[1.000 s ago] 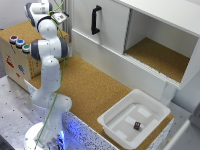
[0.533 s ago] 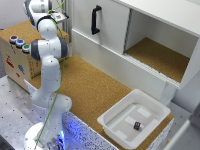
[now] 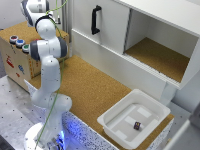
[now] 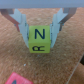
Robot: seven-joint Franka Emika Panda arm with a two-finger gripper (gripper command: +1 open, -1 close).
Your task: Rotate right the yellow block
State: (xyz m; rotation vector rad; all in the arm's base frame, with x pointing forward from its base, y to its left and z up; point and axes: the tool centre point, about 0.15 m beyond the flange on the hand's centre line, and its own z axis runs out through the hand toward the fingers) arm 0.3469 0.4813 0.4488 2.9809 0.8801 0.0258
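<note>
In the wrist view the yellow block [image 4: 39,38] is held up above the cork surface, an N on its upper face and an R on a side face. My gripper [image 4: 42,34] straddles it, one grey finger [image 4: 22,29] tight against one side and the other finger [image 4: 61,24] against the opposite side, so it looks shut on the block. In the exterior view the gripper [image 3: 56,21] is at the far left, by the wooden box, and the block is hidden behind the arm.
A pink object [image 4: 14,79] shows at the bottom left of the wrist view. A wooden box [image 3: 15,55] with coloured buttons stands at the exterior view's left. A white cabinet with a black handle [image 3: 95,19] runs along the back. A white tray [image 3: 118,125] holds a small dark item [image 3: 137,125].
</note>
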